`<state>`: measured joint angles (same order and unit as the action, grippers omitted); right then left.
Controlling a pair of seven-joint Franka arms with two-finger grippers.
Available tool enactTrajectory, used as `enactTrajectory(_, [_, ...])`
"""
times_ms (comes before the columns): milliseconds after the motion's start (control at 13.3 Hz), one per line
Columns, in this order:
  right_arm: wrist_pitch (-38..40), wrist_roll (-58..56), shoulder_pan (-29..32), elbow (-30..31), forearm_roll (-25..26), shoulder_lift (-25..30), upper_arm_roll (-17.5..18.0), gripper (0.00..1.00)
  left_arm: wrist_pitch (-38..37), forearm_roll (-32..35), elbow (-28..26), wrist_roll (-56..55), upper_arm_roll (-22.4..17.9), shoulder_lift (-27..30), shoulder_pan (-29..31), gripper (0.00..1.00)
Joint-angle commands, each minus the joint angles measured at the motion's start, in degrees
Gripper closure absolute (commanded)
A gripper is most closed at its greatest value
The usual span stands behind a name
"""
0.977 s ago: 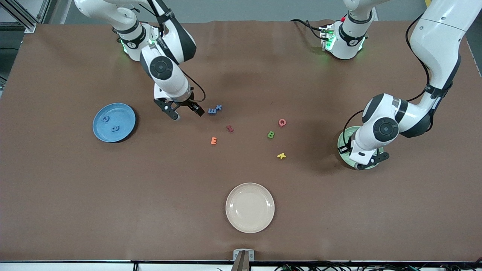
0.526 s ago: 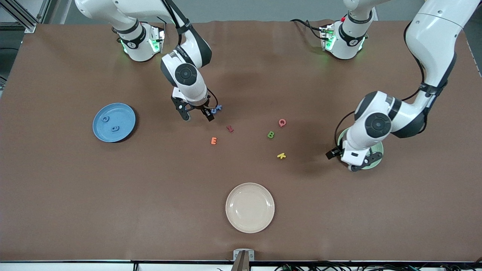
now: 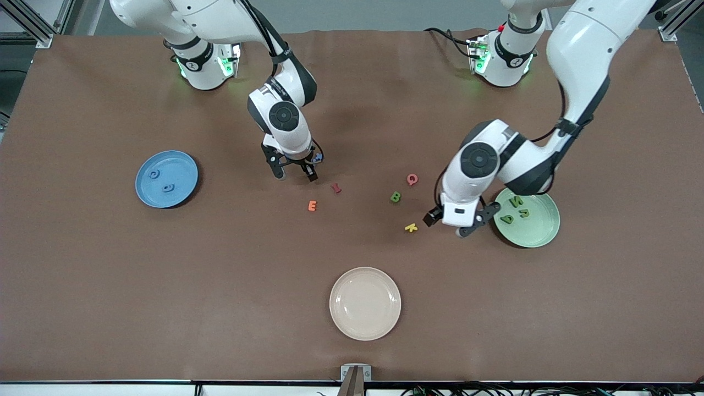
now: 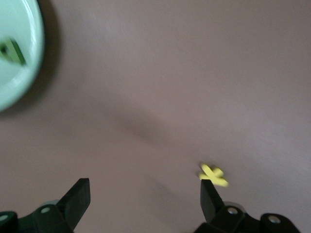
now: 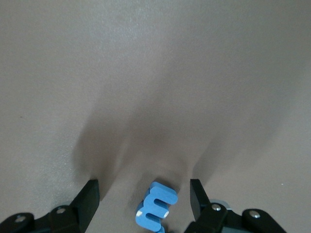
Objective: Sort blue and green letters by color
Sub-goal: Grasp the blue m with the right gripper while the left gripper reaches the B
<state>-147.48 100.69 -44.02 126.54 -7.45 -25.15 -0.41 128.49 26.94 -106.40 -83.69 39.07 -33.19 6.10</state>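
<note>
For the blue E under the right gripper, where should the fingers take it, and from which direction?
From straight above, as the right gripper is already placed. The blue E lies flat on the table between the open fingers, so I would pinch across its two outer edges; its prongs would probably give a poorer hold.

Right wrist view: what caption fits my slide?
Right end effector open astride a blue letter on the brown table.
</note>
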Motion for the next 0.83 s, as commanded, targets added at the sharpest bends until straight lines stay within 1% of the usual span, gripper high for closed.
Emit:
enactTrajectory(0, [0.7, 1.8, -0.7, -0.7, 0.9, -0.1, -0.6, 0.19, -0.6, -0.3, 2.8, -5.7, -0.2, -2.8, -3.5, 0.00])
enactTrajectory(150, [0.7, 2.0, -0.9, -0.8, 0.7, -0.1, -0.6, 0.25, 0.4, 0.4, 3.6, -10.1, -0.4, -5.0, -5.7, 0.00])
enactTrajectory(225, [0.9, 1.9, -1.0, -0.8, 0.7, -0.1, -0.6, 0.30, 1.8, 1.0, 4.0, -13.1, -0.6, -6.1, -6.9, 0.01])
enactTrajectory(376, [0.9, 1.7, -1.0, -0.8, 0.7, -0.2, -0.6, 0.45, 2.5, 1.7, 5.6, -16.6, -1.0, -7.9, -8.7, 0.01])
enactTrajectory(526, [0.9, 1.7, -1.2, -0.7, 0.8, -0.2, -0.6, 0.52, 2.5, 1.7, 6.7, -19.0, -1.3, -9.2, -11.0, 0.02])
enactTrajectory(751, [0.9, 1.6, -1.9, -0.8, 0.8, -0.2, -0.6, 0.71, 2.5, 1.7, 6.9, -20.7, -3.8, -9.6, -13.9, 0.05])
